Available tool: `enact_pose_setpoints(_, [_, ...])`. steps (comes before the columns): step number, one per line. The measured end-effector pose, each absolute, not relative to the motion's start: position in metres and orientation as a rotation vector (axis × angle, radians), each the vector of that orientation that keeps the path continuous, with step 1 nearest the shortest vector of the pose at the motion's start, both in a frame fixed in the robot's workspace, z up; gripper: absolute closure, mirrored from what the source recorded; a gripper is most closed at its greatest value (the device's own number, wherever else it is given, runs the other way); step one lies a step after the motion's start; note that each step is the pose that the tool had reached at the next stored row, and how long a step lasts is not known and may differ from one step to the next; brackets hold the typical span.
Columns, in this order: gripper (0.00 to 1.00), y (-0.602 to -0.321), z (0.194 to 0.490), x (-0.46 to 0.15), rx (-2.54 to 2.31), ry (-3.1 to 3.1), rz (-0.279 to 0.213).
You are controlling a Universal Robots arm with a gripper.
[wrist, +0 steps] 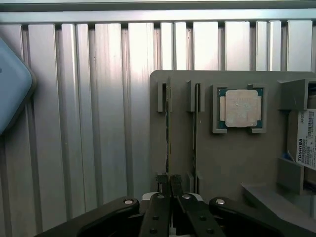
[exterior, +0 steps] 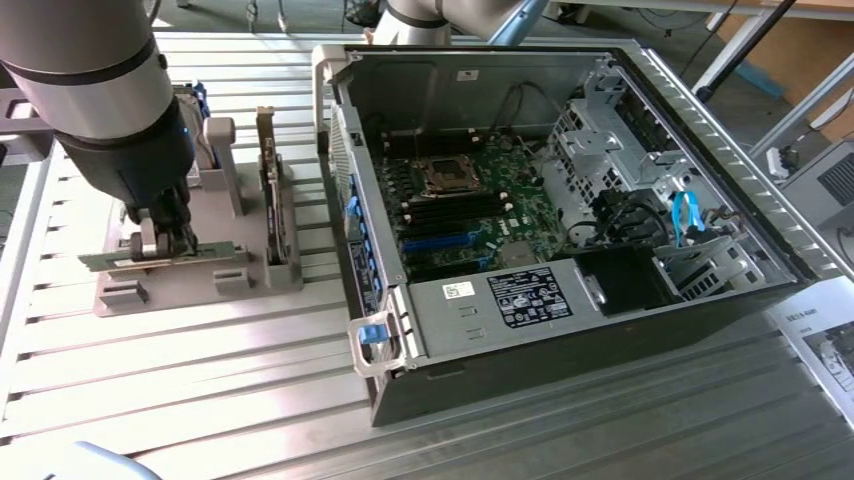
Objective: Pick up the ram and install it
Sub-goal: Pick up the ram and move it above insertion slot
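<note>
Arm pose: I see the arm (exterior: 114,110) standing nearly vertical at the exterior view's left, wrist pointing straight down over the grey parts holder (exterior: 134,295).
Gripper: the gripper (exterior: 167,245) sits low at the holder's near slot, with its black fingers (wrist: 160,190) side by side.
Jaws: almost fully closed, pinching the thin top edge of the ram (exterior: 120,262).
Ram position: I read it as held edge-up in the gripper, raised above the holder's slot (wrist: 168,133).
Neighbours on holder: a processor chip (wrist: 242,107) in its pocket, a Toshiba hard drive (wrist: 307,143) beyond it, and an upright expansion card (exterior: 274,200).
Computer case: the computer case (exterior: 534,340) lies open on the slatted table (exterior: 200,400), well apart from the gripper, motherboard (exterior: 467,200) exposed.
</note>
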State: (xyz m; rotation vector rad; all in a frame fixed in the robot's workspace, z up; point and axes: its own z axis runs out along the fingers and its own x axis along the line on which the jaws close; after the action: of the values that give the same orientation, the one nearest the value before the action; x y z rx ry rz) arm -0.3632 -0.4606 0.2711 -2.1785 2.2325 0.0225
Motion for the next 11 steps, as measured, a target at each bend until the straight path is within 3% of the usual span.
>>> enact_pose_setpoints(11, [0.88,-0.461,0.298,-0.363,-2.178,2.233,0.023])
